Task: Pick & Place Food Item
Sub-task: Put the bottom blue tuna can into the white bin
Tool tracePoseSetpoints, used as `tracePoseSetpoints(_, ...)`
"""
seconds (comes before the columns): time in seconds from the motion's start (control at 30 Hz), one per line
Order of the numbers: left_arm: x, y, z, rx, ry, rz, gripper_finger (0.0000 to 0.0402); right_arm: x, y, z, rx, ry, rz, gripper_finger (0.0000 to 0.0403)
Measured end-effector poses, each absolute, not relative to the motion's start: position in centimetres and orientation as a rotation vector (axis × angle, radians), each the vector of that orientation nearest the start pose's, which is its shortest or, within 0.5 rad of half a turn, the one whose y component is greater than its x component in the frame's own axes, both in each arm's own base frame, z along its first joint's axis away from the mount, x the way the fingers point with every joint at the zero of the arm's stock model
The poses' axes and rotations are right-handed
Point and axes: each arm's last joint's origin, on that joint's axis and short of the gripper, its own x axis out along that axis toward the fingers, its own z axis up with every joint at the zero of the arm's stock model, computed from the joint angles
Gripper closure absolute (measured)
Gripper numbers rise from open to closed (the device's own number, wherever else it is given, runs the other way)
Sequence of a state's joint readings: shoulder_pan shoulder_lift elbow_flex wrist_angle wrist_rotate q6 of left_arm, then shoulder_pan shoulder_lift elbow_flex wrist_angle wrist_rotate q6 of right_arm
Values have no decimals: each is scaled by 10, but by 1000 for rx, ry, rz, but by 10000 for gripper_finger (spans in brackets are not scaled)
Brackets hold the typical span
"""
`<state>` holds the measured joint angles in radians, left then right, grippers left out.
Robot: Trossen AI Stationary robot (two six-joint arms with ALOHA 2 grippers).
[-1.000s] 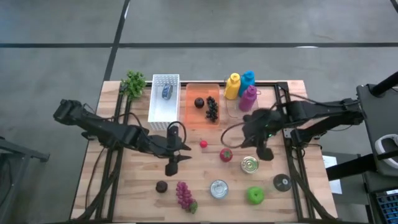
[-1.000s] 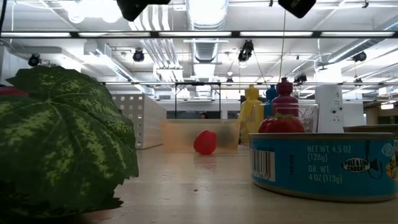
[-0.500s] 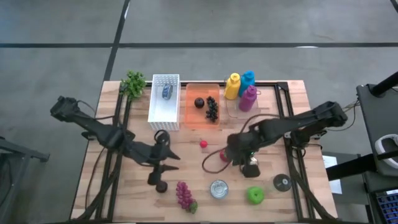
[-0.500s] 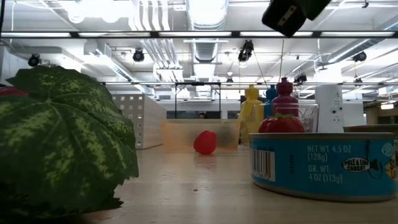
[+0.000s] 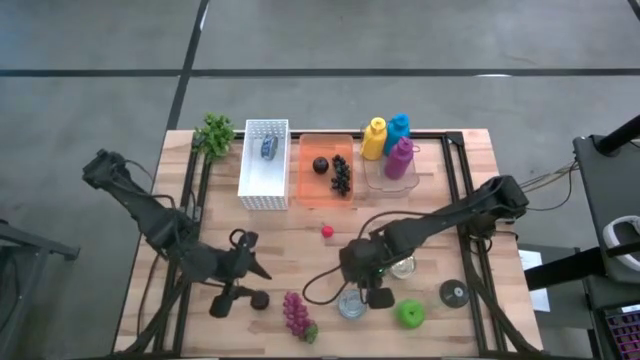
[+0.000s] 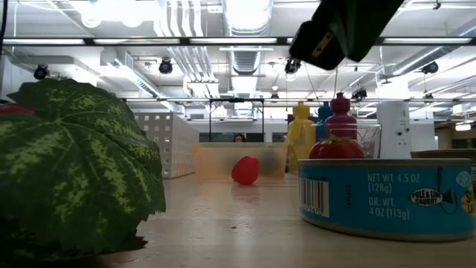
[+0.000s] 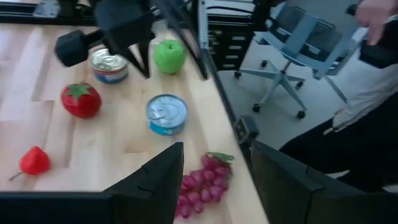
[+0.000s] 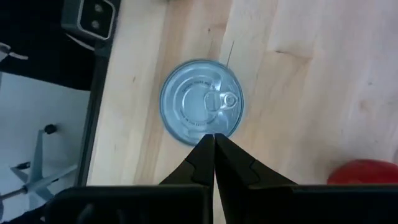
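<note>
**Reaching toward food items at the table's near edge**

Looking straight down from the high view, a wooden table (image 5: 300,250) carries two dark arms. The left gripper (image 5: 232,292) is raised near the table's front edge, just beside a small dark round fruit (image 5: 260,299) and near a bunch of purple grapes (image 5: 296,313). The right gripper (image 5: 372,290) hovers beside a silver-topped can (image 5: 350,304), with a green apple (image 5: 410,314) close by. A small red pepper (image 5: 326,231) lies alone at mid-table. At the far side stand a white perforated bin (image 5: 264,164), an orange tray (image 5: 325,170) holding dark fruit, and yellow, blue and magenta bottles (image 5: 388,143).

From the low view at table height, a large green leaf (image 6: 74,171) fills one side and a blue-labelled can (image 6: 387,197) the other, with a red tomato (image 6: 336,148) behind it. Part of a dark arm (image 6: 346,30) hangs at the top.

From the left wrist view, the left gripper's own fingers (image 7: 155,183) stand spread apart, holding nothing, with the grapes (image 7: 205,185) showing between them. Beyond lie a blue can (image 7: 166,114), the tomato (image 7: 81,100), the pepper (image 7: 35,161) and the apple (image 7: 170,56).

From the right wrist view, the right gripper's fingers (image 8: 200,163) are pressed together, empty, their tips above the can's pull-tab lid (image 8: 202,111).
</note>
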<state>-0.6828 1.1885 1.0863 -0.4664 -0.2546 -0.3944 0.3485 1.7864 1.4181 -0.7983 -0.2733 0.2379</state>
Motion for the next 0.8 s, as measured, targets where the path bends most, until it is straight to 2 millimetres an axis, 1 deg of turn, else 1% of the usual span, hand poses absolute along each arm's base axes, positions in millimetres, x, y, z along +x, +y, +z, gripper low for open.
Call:
tracePoseSetpoints(0.1,196,-158,332,-121,585,-330,203,348,135,235,164,1223,410,394)
tracePoseSetpoints(0.23,192,-162,332,-117,584,-350,199,357,139,224,177,1240,424,394)
tracePoseSetpoints(0.53,190,-162,334,-116,582,-358,194,368,143,191,172,1309,405,394)
tracePoseSetpoints(0.7,188,-161,335,-116,580,-359,201,372,144,172,170,1357,391,394)
tracePoseSetpoints(0.8,188,-160,336,-118,577,-360,206,373,143,168,164,1365,385,394)
